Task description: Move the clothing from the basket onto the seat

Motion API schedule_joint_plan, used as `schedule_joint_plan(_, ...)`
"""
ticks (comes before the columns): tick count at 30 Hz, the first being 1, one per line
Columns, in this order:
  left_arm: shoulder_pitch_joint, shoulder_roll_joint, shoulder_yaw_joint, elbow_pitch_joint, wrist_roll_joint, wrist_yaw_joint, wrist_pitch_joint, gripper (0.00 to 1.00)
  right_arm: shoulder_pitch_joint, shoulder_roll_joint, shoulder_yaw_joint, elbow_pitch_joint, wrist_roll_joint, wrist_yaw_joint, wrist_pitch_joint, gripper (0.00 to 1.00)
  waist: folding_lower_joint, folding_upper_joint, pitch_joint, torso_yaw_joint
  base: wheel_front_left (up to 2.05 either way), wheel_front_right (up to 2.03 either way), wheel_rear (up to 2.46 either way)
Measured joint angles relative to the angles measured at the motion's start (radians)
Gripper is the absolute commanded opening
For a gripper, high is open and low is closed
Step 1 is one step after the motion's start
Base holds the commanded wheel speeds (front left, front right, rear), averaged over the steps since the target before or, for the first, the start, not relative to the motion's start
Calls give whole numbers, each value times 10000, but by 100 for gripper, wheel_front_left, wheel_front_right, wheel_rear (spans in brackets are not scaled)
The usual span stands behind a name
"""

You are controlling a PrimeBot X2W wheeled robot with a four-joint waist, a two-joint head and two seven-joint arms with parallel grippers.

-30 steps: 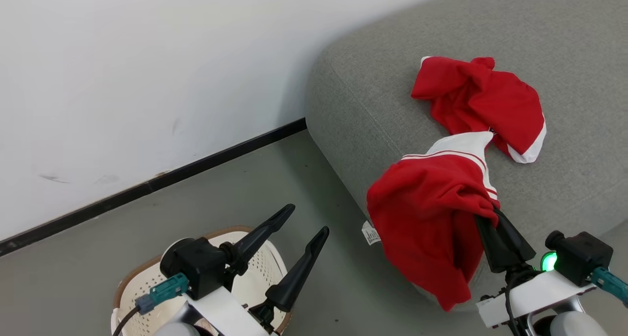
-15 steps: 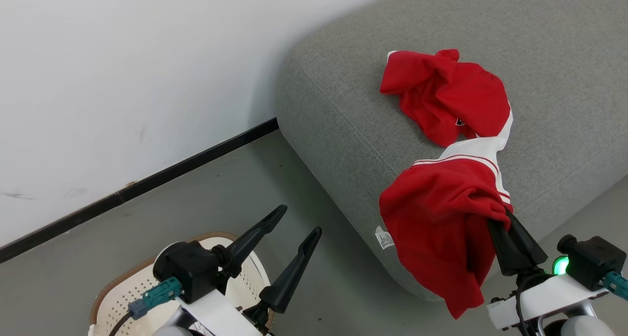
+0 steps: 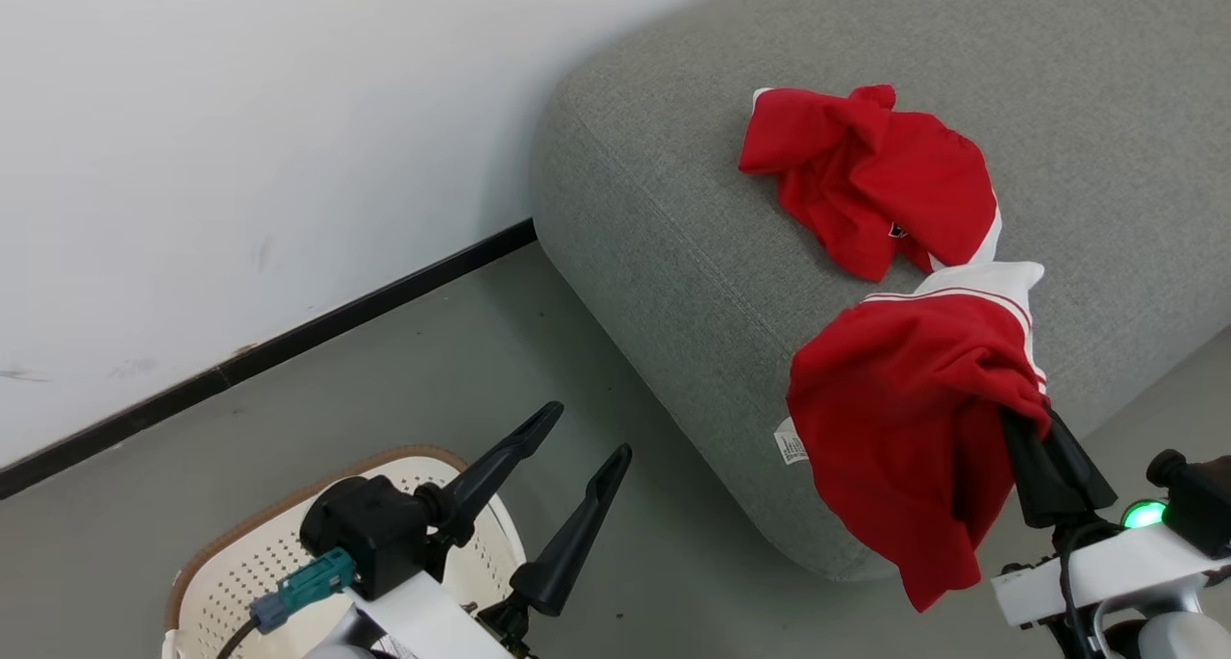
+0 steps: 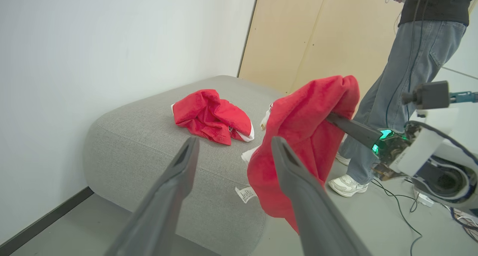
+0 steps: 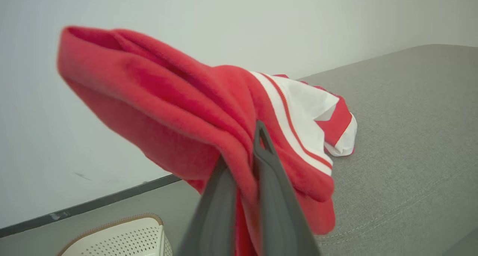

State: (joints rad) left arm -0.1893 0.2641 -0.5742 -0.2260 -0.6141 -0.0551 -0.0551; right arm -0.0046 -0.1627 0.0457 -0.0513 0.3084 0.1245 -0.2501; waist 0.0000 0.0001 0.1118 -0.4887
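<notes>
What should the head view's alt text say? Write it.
The right gripper, shut on a red garment, holds it at the seat's edge, near a second red garment lying there. The open left gripper hovers above the basket.

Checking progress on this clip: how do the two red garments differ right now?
The far garment lies crumpled on the seat, untouched; the near garment hangs from the right gripper, its jaws shut. The far garment rests wholly on it; the near garment droops past the seat's front edge. Both are red with white trim.

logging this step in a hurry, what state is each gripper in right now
Left gripper: open, holding nothing.
Right gripper: shut on the red garment.
</notes>
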Motion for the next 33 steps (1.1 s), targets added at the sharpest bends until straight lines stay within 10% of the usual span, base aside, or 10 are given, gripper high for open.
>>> schedule_joint_plan(33,105,226,-56,-617,77,155,364,100,-4402,-44,-3160,2516,2631,-2,1988,0,0,0,1352,1124,0,0,0)
